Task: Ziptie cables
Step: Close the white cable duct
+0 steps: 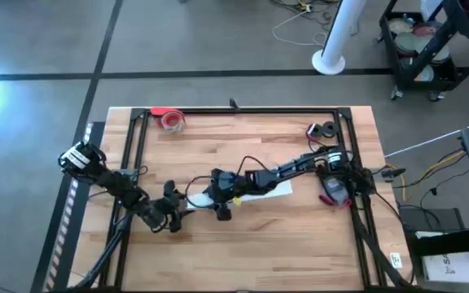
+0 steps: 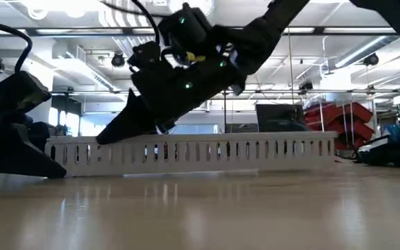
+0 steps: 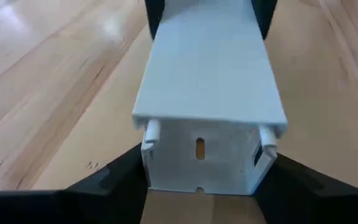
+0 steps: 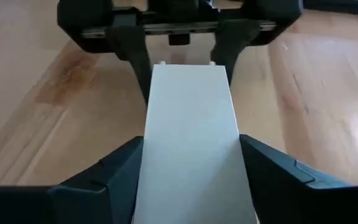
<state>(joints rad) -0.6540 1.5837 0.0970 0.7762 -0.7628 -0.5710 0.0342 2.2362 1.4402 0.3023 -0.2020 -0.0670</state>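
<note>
Both hands clamp white slotted duct: left hand one end, right hand partway along, above worktop. Risk: mismatched pull twists duct loose. Cables seen.

One white slotted duct lies on the table, one gripper at its end, another partway along; one red tape roll sits beyond.

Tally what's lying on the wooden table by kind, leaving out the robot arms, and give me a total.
White channel, gripped by left gripper and right gripper: 1
Red tape roll: 1
Small black part: 1
Reddish-pink cables, one bundle; single wires too small to count: 1
Total: 4
</note>
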